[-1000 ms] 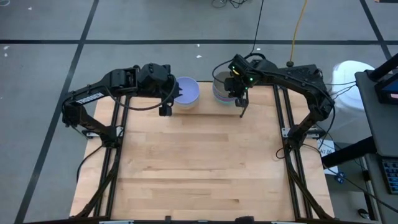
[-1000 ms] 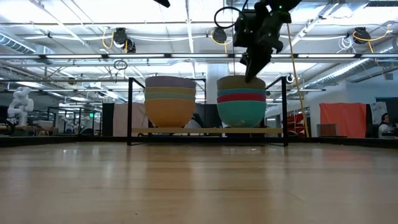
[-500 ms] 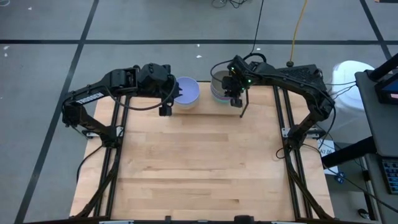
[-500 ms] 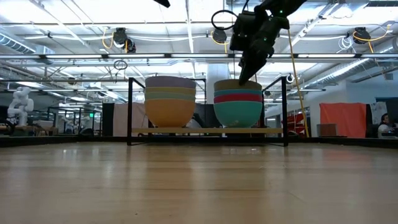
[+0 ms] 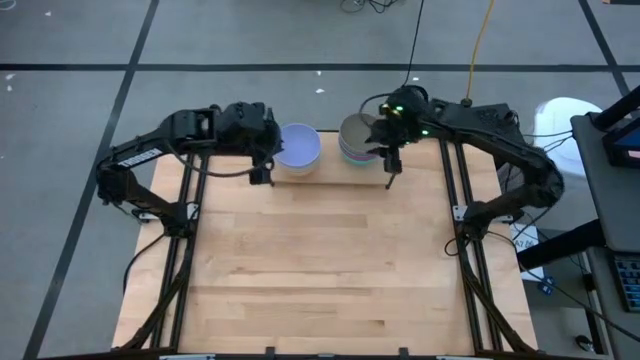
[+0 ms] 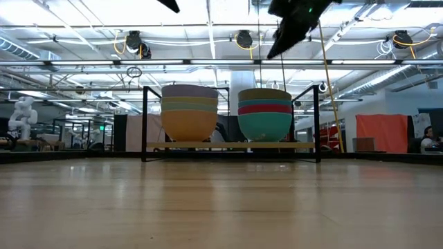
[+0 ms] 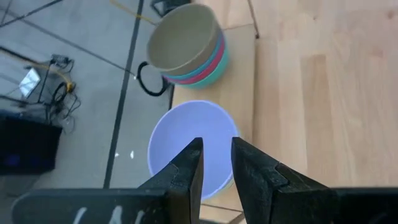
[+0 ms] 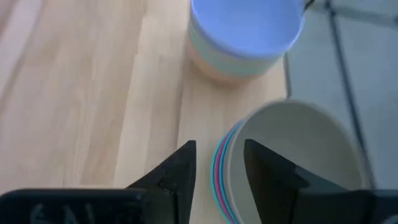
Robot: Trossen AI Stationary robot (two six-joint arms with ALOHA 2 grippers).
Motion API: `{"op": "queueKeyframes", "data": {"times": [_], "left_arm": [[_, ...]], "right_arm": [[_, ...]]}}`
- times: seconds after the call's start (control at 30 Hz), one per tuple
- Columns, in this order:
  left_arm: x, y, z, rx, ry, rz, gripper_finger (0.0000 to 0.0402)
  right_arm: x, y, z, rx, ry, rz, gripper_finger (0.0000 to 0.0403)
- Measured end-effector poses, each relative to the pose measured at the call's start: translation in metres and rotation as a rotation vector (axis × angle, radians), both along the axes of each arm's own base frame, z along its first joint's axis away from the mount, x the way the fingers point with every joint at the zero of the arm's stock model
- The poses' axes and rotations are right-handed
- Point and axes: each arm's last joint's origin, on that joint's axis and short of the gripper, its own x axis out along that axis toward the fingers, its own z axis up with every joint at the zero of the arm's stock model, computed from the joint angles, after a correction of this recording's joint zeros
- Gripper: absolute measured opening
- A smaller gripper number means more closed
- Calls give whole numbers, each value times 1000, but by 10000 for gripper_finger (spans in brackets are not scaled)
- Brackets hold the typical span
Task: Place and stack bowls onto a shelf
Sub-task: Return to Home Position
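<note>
On the low black-rod shelf with a light wooden board (image 6: 228, 145) at the far edge, we see a lavender-topped stack of round bowls (image 5: 298, 147) on the left and a grey-olive-topped stack (image 5: 356, 133) on the right. The left gripper (image 5: 262, 179) and the right gripper (image 5: 390, 182) hang higher, just nearer than each stack, with fingers slightly spread and holding nothing.

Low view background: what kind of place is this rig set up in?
Probably a robotics lab or workshop hall, not a home. The signs are the exposed ceiling pipes, a hanging yellow cord reel, and a bare grey floor marked with dark lines around the wooden table.
</note>
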Motion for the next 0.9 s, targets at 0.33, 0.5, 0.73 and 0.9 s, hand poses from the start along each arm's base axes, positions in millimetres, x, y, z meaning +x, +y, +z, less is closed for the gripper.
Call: {"op": "queueKeyframes", "data": {"times": [0.33,0.5,0.73,0.9], "left_arm": [[-77,-3,24,-128,-72,216,88],[-122,-16,37,-138,-142,233,88],[-188,-36,51,-165,-341,267,88],[-234,-49,54,-192,-468,288,88]], "right_arm": [[-60,49,65,-176,-243,-93,130],[-89,67,81,-229,-315,-104,119],[-118,84,94,-258,-409,-92,101],[-132,90,95,-272,-412,-84,81]]}}
